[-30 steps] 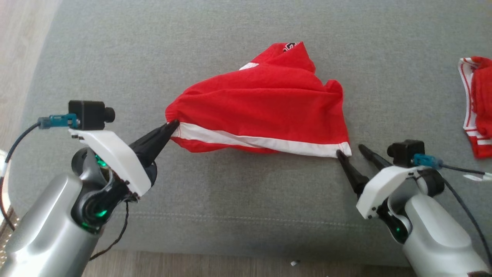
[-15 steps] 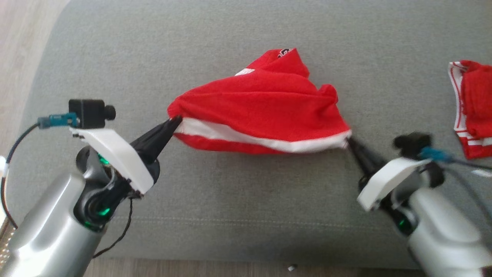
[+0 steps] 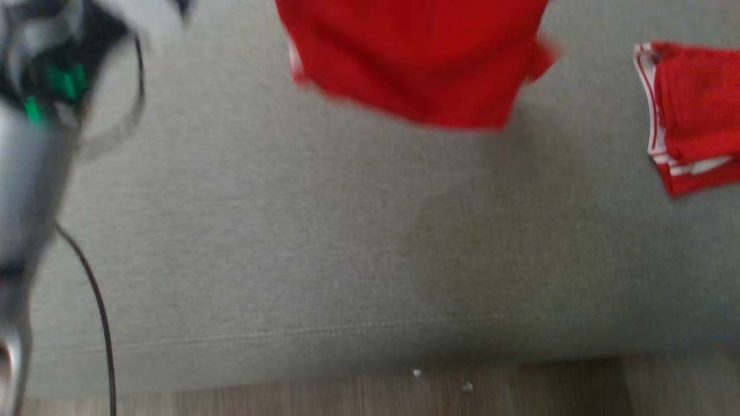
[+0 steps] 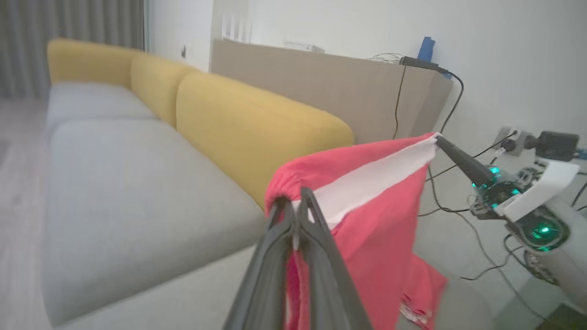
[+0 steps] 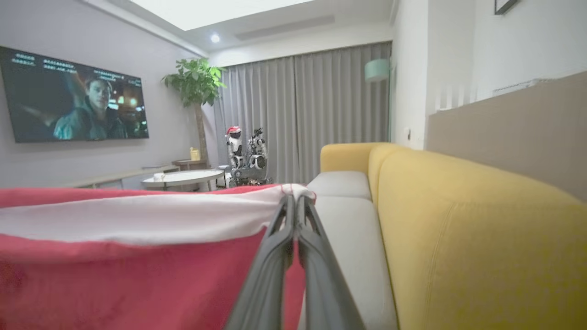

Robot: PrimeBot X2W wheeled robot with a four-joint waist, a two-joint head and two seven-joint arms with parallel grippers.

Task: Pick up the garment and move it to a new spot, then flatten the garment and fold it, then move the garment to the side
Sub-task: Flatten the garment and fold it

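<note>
— Right tool (image 5: pixel 293 198), gaping a second ago, is now clamping the garment (image 3: pixel 416 63) by its white hem; left tool (image 4: pixel 296 195) is clenching the far corner.
— So it's hanging above the sofa (image 3: pixel 260 242), lifted clear, hem stretching tool to tool, left to right.

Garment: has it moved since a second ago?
Yes. The garment was lying on the grey cushion; now lifted up off it, hem stretched between left gripper and right gripper.
</note>
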